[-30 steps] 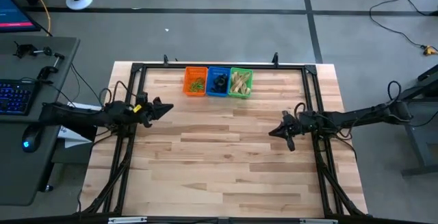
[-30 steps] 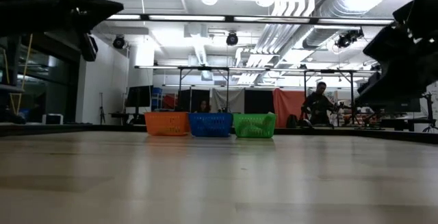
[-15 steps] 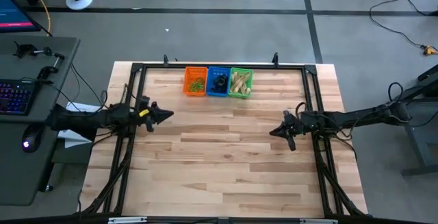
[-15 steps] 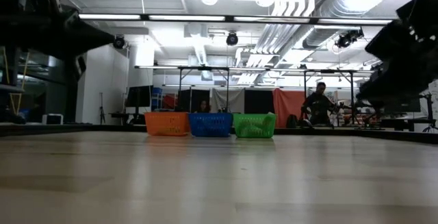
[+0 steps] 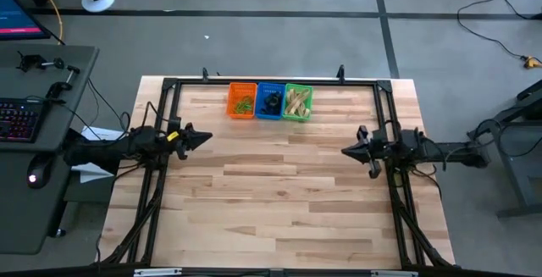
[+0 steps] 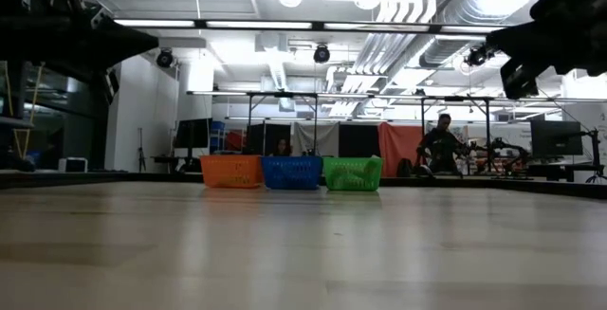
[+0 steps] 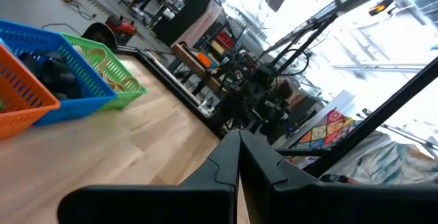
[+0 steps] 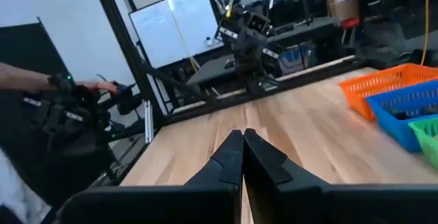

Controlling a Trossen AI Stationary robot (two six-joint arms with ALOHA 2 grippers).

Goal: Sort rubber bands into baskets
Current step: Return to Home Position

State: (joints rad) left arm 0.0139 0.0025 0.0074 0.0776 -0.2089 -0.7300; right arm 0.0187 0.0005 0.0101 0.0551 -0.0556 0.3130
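1. The rubber bands [image 5: 271, 103] all lie inside three baskets [image 6: 291, 172], which stand side by side in a row at the middle of the table's [image 5: 279, 201] far edge.
2. The green rubber bands [image 5: 244, 104] are in the orange basket [image 6: 231, 171], at the row's left end in the high view.
3. The black rubber bands [image 5: 271, 102] lie in a dark heap in the blue basket [image 6: 291, 173], the middle one.
4. The tan rubber bands [image 5: 296, 102] are in the green basket [image 6: 352, 173], at the row's right end.
5. The left arm [image 5: 110, 147] reaches in over the table's left side. The left jaws are pressed together tip to tip with nothing between them. They hang clear above the wood and point across the table.
6. The right arm [image 5: 440, 151] reaches in over the table's right side. The right jaws are likewise closed flat against each other and grip nothing, and the low view shows them high above the table.
7. The bands are well apart from both sets of jaws. The baskets sit farther back, between the two arms, with the left jaws nearer the orange end and the right jaws nearer the green end. Neither is over a basket.
8. A person [image 6: 442, 144] stands in the room beyond the table.
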